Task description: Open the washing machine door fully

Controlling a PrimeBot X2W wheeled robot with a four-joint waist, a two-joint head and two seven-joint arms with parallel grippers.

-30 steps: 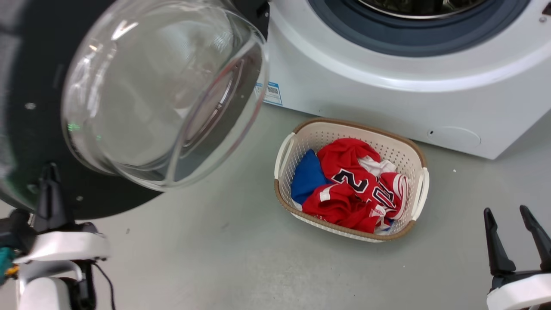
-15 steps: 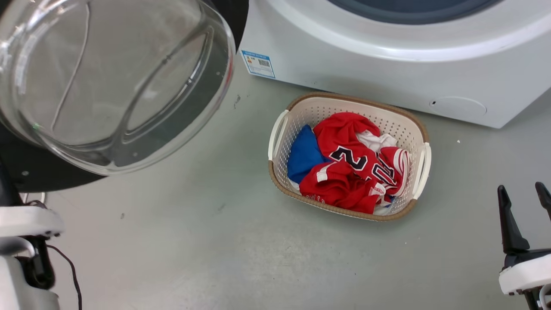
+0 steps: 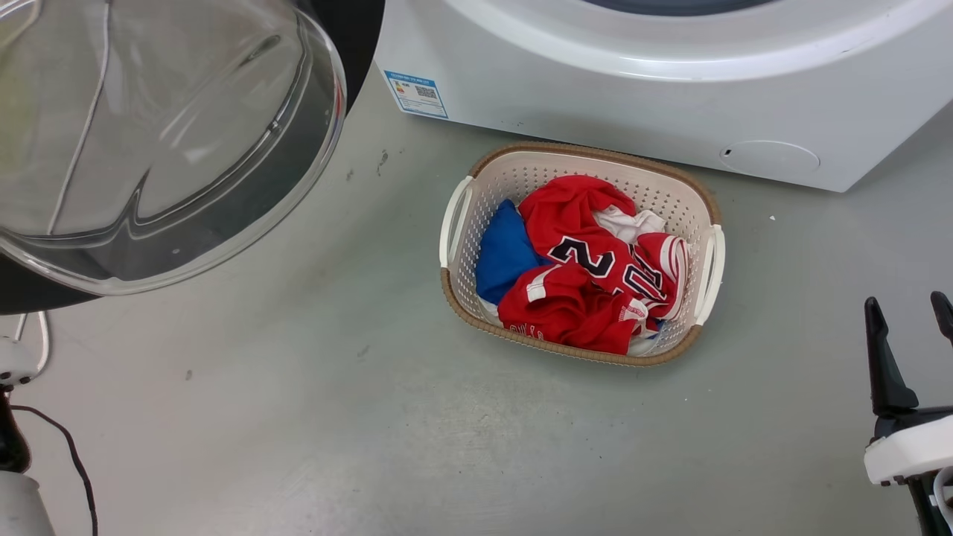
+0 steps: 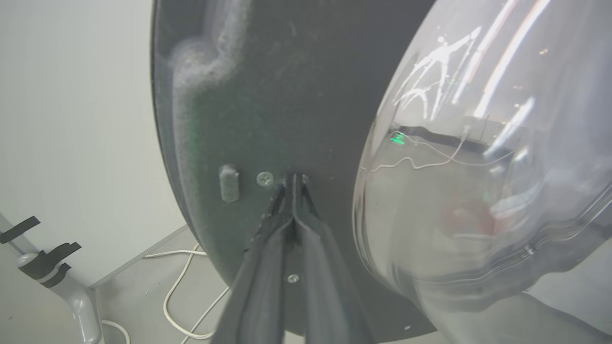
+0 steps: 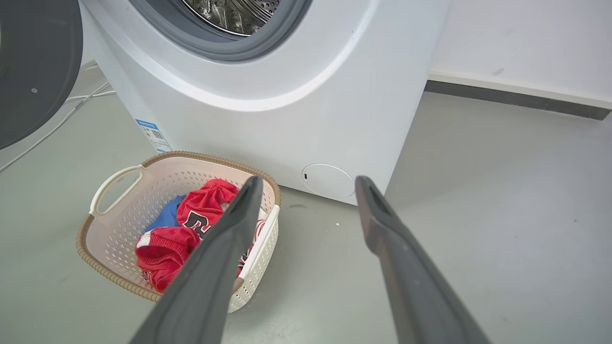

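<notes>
Washing machine door (image 3: 164,134): upper left of the head view, swung clear of the machine front. Its clear bulging glass bowl faces the camera, with the black rim showing behind it at the top and at the lower left edge.
Door, left wrist view: the dark inner rim takes up the centre and the glass bowl bulges out at the right.
Door, right wrist view: a dark slice of the rim sits in the upper left corner, apart from the machine.
Left gripper (image 4: 292,181): clenched, its two fingers pressed together with nothing between them. The tips meet the door's dark rim just right of a screw (image 4: 265,178).
Right gripper (image 5: 308,181): released, fingers spread wide and empty, at the lower right of the head view and well apart from the door.
Washing machine (image 3: 595,97): white body across the top of the head view.
Drum opening (image 5: 229,14): uncovered, steel drum inside a grey ring, at the top of the right wrist view.
Sticker (image 3: 417,93): on the machine's lower left front corner.
Round cover (image 3: 769,158): low on the machine front, right of centre.
Basket (image 3: 588,147): cream with a brown rim, on the floor (image 3: 335,417) just in front of the machine.
Basket contents: a red jersey (image 3: 588,275) with dark numerals and a blue cloth (image 3: 502,249) to its left.
White cable (image 4: 177,291): loops on the floor at the lower left of the left wrist view.
</notes>
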